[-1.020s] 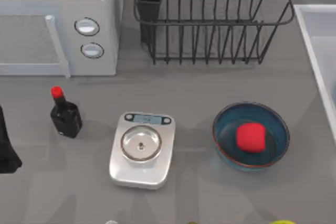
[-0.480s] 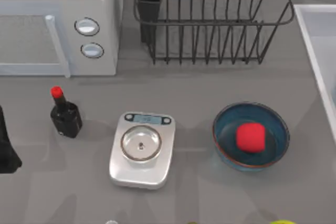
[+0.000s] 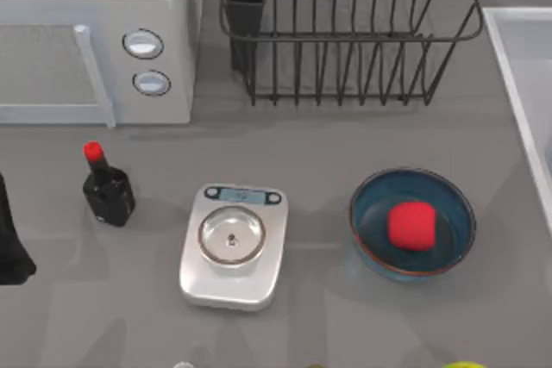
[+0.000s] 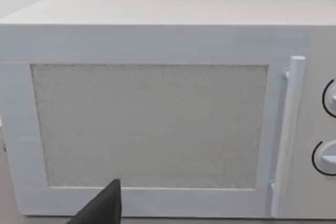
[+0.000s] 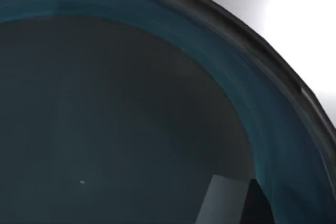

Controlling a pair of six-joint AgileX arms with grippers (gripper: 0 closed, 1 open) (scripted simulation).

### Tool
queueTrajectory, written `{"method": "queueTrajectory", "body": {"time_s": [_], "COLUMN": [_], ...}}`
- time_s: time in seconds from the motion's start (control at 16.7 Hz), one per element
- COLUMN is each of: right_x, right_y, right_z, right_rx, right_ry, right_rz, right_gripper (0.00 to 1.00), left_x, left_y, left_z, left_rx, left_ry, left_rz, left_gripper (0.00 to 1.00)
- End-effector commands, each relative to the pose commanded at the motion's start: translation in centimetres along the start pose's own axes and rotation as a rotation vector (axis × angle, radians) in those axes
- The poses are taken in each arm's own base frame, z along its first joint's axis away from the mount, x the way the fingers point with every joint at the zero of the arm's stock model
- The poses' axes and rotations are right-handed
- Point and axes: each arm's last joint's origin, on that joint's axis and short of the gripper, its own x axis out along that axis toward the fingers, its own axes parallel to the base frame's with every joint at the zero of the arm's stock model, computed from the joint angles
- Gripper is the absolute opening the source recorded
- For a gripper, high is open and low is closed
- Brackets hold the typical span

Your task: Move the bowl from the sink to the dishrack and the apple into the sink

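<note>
On the grey table (image 3: 328,144), the dishrack (image 3: 354,32) stands at 12 o'clock, the sink (image 3: 517,66) at 3. A bowl (image 3: 371,239) at 4 o'clock holds the apple (image 3: 410,225). Left arm (image 3: 12,239) parked at 9; grip state unclear.

My left arm (image 3: 10,243) sits parked at the worktop's left edge — a dark shape, low and partly cut off. In the left wrist view one dark fingertip (image 4: 102,208) juts up from below. In the right wrist view a grey and dark finger (image 5: 231,203) shows — its mate is hidden.
</note>
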Motion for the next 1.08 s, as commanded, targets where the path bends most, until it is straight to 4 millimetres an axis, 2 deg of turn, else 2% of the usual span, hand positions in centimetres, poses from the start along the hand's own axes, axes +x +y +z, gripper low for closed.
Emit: {"method": "queueTrajectory", "body": {"time_s": [0.18,0.3,0.42,0.6,0.78,0.96,1.08], "right_x": [-2.3,-5.6,-10.2,-18.1,-25.3,-30.1,-31.8], "right_y": [-1.0,-2.2,-3.4,-4.4,-3.8,-2.0,-0.9], "right_z": [-0.8,-2.2,-4.3,-9.2,-15.6,-21.6,-24.5], "right_rx": [0.001,-0.001,-0.003,-0.004,-0.004,-0.002,-0.001], "right_ry": [0.003,0.007,0.008,0.005,0.000,-0.003,-0.002], "right_rz": [0.001,0.002,0.002,-0.001,-0.007,-0.010,-0.006], "right_gripper": [0.00,0.00,0.00,0.00,0.00,0.00,0.00], "left_x": [0.0,0.0,0.0,0.0,0.0,0.0,0.0], "left_y": [0.0,0.0,0.0,0.0,0.0,0.0,0.0], "left_z": [0.0,0.0,0.0,0.0,0.0,0.0,0.0], "left_rx": [0.000,0.000,0.000,0.000,0.000,0.000,0.000], "left_ry": [0.000,0.000,0.000,0.000,0.000,0.000,0.000], "left_rz": [0.000,0.000,0.000,0.000,0.000,0.000,0.000], "left_gripper": [1.00,1.00,1.00,1.00,1.00,1.00,1.00]}}
